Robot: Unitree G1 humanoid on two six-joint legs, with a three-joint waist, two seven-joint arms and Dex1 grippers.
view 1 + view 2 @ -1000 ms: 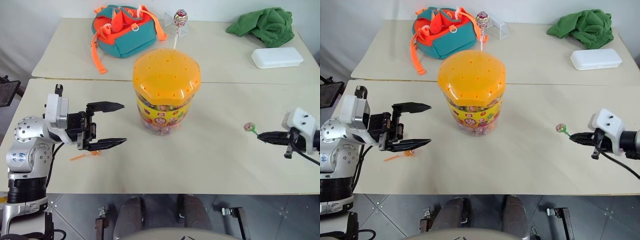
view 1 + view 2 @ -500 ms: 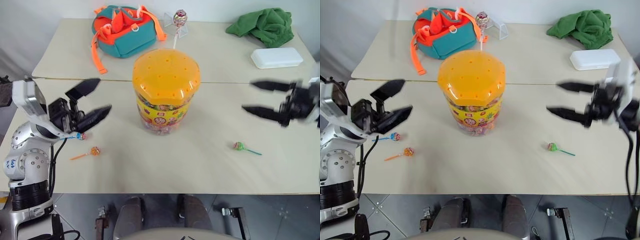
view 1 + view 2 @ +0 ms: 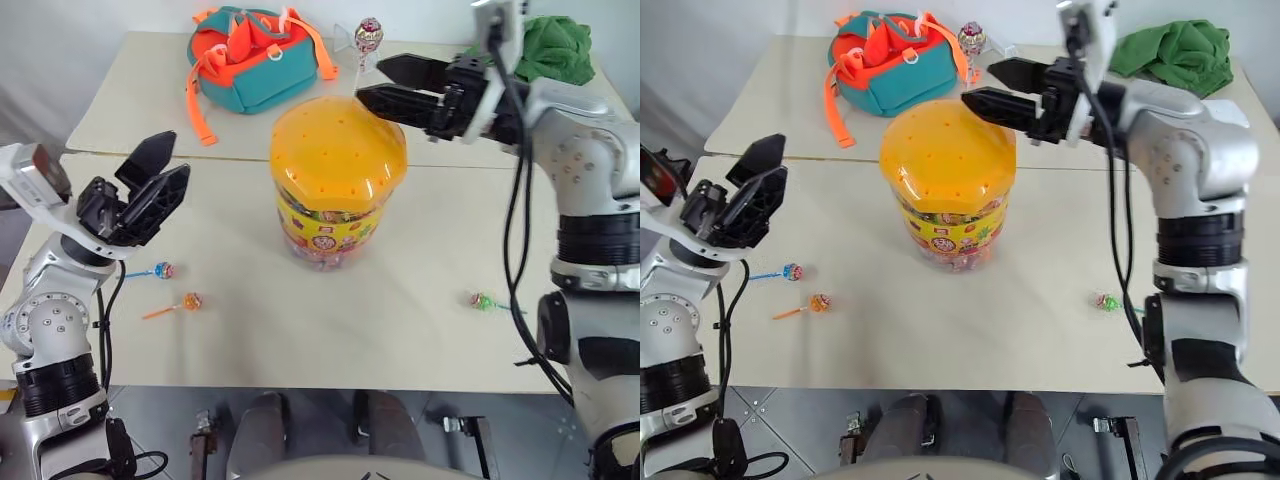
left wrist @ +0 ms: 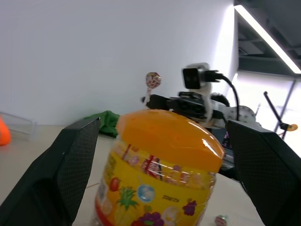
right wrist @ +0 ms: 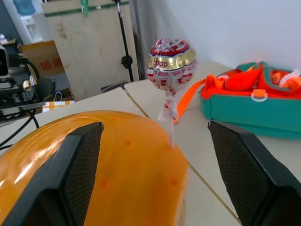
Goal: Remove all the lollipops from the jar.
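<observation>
The jar (image 3: 338,180) stands upright near the middle of the tabletop (image 3: 400,330), its orange lid (image 3: 338,152) on. One lollipop (image 3: 369,32) in a pale wrapper rises on its stick from the far edge of the lid. Three more lie on the tabletop: a blue one (image 3: 163,270) and an orange one (image 3: 190,301) close together on the jar's left, a green one (image 3: 483,300) well apart on its right. The right tool (image 3: 372,82) hangs level over the lid's far edge, fingers apart and empty, tips near the standing lollipop's stick. The left tool (image 3: 170,164) is raised left of the jar, fingers wide apart, holding nothing. A teal-and-orange bag (image 3: 255,55) and a green cloth (image 3: 556,45) lie on the far tabletop.
</observation>
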